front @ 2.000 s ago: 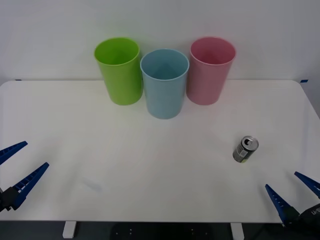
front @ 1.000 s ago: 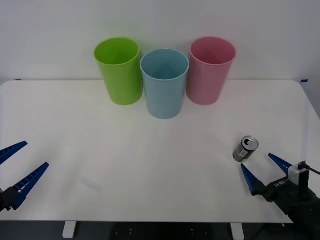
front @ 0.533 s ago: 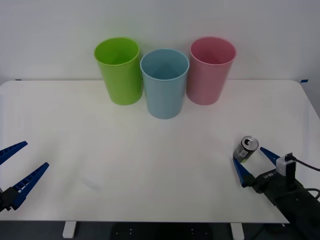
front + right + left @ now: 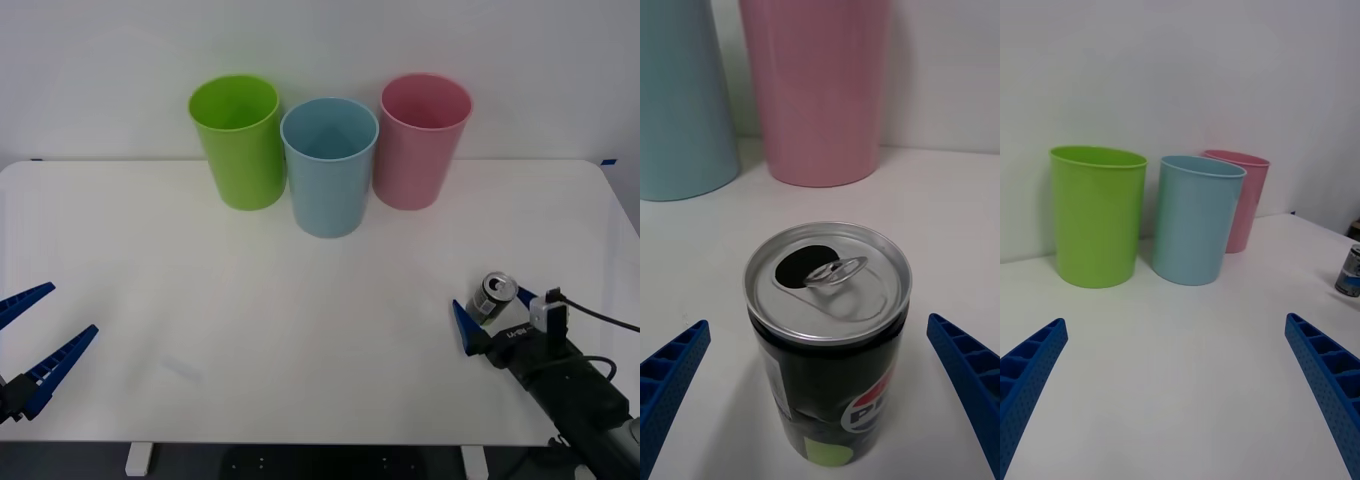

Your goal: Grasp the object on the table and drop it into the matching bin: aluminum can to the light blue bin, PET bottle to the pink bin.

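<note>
Since half a second ago the right gripper [image 4: 492,318] has pushed further forward and left, so its spread blue fingers [image 4: 962,375] now bracket the can [image 4: 491,298] instead of sitting just behind it; two seconds ago it was still down at the near right corner. The can itself has not moved: upright on the table [image 4: 300,330], right side, nearer the front edge than the bins, silver top with open mouth and pull tab facing up. Right wrist view confirms it: can [image 4: 827,330] centred between the two fingers, a clear gap each side, fingers wide apart and not touching it, nothing gripped. Left gripper [image 4: 28,338] unchanged across all frames, parked at the near left edge, fingers also wide apart, holding nothing. Bins unchanged: green bin [image 4: 240,142], light blue bin [image 4: 329,167], pink bin [image 4: 421,140] in a row along the far edge, blue one a bit forward of the other two, green and blue a small gap apart, blue and pink nearly touching. Wide bare tabletop between the can and the bins, well apart. Can sits right of centre, well in from the right edge and front edge of the table, with the arm body filling the near right corner. Left half of the table is open surface in front of the bins.
</note>
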Controlling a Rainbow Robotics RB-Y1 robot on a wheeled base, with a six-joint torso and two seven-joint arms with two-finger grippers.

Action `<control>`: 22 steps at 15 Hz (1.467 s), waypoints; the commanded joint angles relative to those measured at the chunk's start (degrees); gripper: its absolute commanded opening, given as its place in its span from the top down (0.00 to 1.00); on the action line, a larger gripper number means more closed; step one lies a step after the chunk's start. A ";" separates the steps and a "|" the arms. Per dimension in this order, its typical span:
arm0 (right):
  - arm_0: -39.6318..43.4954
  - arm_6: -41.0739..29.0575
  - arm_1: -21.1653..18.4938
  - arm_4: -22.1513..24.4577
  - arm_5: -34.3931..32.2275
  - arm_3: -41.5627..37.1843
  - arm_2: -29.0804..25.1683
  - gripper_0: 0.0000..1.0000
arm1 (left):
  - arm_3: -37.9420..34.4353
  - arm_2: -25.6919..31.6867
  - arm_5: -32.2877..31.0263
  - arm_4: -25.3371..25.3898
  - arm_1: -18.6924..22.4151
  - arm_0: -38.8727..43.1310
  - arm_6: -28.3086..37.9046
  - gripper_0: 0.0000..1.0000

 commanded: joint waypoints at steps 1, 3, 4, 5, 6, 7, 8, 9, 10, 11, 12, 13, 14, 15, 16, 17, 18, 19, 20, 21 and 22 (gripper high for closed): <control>-0.32 -0.03 0.04 -0.05 1.20 0.00 0.44 0.00 | 0.00 0.00 0.00 0.00 0.00 0.00 0.00 0.00; -0.32 0.06 -0.05 -0.05 1.11 0.00 0.44 0.00 | 0.00 0.00 0.00 0.00 0.00 0.00 0.00 0.00; -0.32 0.06 0.04 -0.05 1.20 0.00 0.53 0.00 | 0.00 0.00 0.00 0.00 0.00 0.00 0.00 0.00; -0.32 0.15 -0.05 -0.05 1.11 0.00 0.53 0.30 | 0.00 0.00 0.00 0.00 0.00 0.00 0.00 0.00; -0.32 0.15 0.04 -0.05 1.11 0.00 0.62 0.90 | 0.00 0.00 0.00 0.00 0.00 0.00 0.00 0.00; -0.32 0.15 0.22 -0.05 1.11 0.00 0.62 1.00 | 0.00 0.00 0.00 0.00 0.00 0.00 0.00 0.00; -0.32 0.24 0.22 -0.05 1.11 0.00 0.53 1.00 | 0.00 0.00 0.00 0.00 0.00 0.00 0.00 0.00; -0.23 0.24 0.22 -0.05 1.11 0.00 0.53 1.00 | 0.00 0.00 0.00 0.00 0.00 0.00 0.00 0.00; -0.32 0.15 0.22 -0.05 1.11 0.00 0.62 1.00 | 0.00 0.00 0.00 0.00 0.00 0.00 0.00 0.00; -0.32 0.15 0.22 -0.22 1.02 0.00 0.53 1.00 | 0.00 0.00 0.00 0.00 0.00 0.00 0.00 0.00; -0.32 0.15 0.30 -0.40 1.02 0.00 0.53 1.00 | 0.00 0.00 0.00 0.00 0.00 0.00 0.00 0.00; -0.32 0.15 0.30 -0.66 0.93 0.00 0.53 1.00 | 0.00 0.00 0.00 0.00 0.00 0.00 0.00 0.00; -0.32 0.24 0.30 -1.19 0.40 0.00 0.26 1.00 | 0.00 0.00 0.00 0.00 0.00 0.00 0.00 0.00; -0.32 0.24 0.30 -1.72 -0.12 0.00 0.00 1.00 | 0.00 0.00 0.00 0.00 0.00 0.00 0.00 0.00; -0.32 0.24 0.30 -2.16 -0.47 0.00 -0.35 1.00 | 0.00 0.00 0.00 0.00 0.00 0.00 0.00 0.00; -0.32 0.24 0.30 -2.77 -1.09 0.00 -0.79 1.00 | 0.00 0.00 0.00 0.00 0.00 0.00 0.00 0.00; -0.32 0.24 0.30 -3.30 -1.97 0.00 -1.49 1.00 | 0.00 0.00 0.00 0.00 0.00 0.00 0.00 0.00; -0.32 -0.03 0.30 -3.74 -3.02 -0.09 -2.02 1.00 | 0.00 0.00 0.00 0.00 0.00 0.00 0.00 0.00; -0.23 -0.29 0.30 -4.09 -4.61 0.00 -3.16 1.00 | 0.00 0.00 0.00 0.00 0.00 0.00 0.00 0.00; -0.23 -0.73 0.30 -4.18 -5.92 0.00 -4.04 1.00 | 0.00 0.00 0.00 0.00 0.00 0.00 0.00 0.00; -0.23 -1.00 0.30 -4.44 -7.15 -0.09 -4.74 1.00 | 0.00 0.00 0.00 0.00 0.00 0.00 0.00 0.00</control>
